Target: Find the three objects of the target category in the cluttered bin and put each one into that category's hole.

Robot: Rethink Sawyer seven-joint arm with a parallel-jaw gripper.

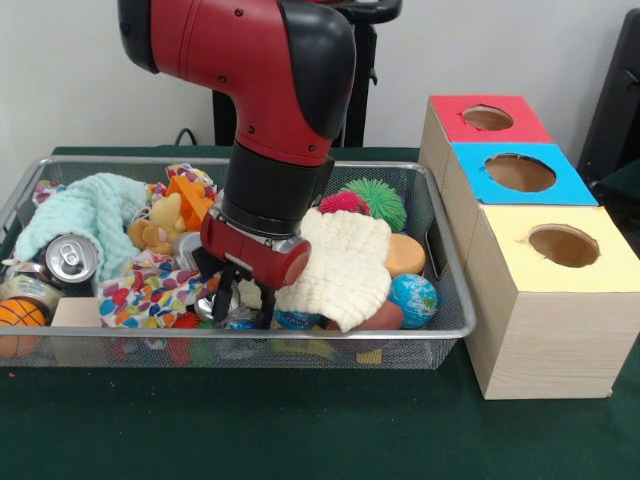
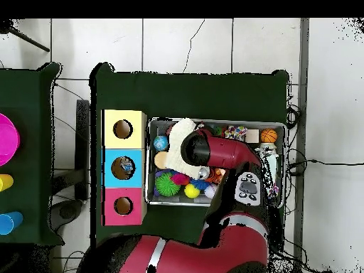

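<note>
Your robot's gripper (image 1: 243, 303) was down low inside the bin (image 1: 440, 330), near the bin's front wall. Its two black fingers (image 1: 228, 292) pointed down with a gap between them, so they were apart, and I could not see anything held between them.

One crinkly packet (image 1: 297, 320) with blue print lay just beside the gripper, toward the boxes, partly tucked under the cream cloth (image 1: 340, 265). Another bit of clear plastic (image 1: 236, 322) with blue on it sat right under the fingertips. I could not tell if the fingers touched it. I could not find a third packet; the pile hid too much.

The cream cloth lay touching the gripper's side and spread out toward the boxes. Past the cloth sat the blue globe ball (image 1: 413, 298) and an orange round thing (image 1: 405, 255). Behind the cloth were a green spiky ball (image 1: 377, 203) and a pink one (image 1: 343, 202).

On the gripper's other side lay a spotted cloth (image 1: 150, 295), a silver can (image 1: 70, 260), a mint green cloth (image 1: 80, 215) and a small basketball (image 1: 22, 315).

Three wooden boxes stood outside the bin, well apart from the gripper. Each had a round hole on top: the yellow box (image 1: 555, 290), the blue box (image 1: 520, 175) and the red box (image 1: 485, 120).

From above, the red arm (image 2: 213, 151) covered the middle of the bin (image 2: 151, 160), so the fingers were hidden there.
</note>
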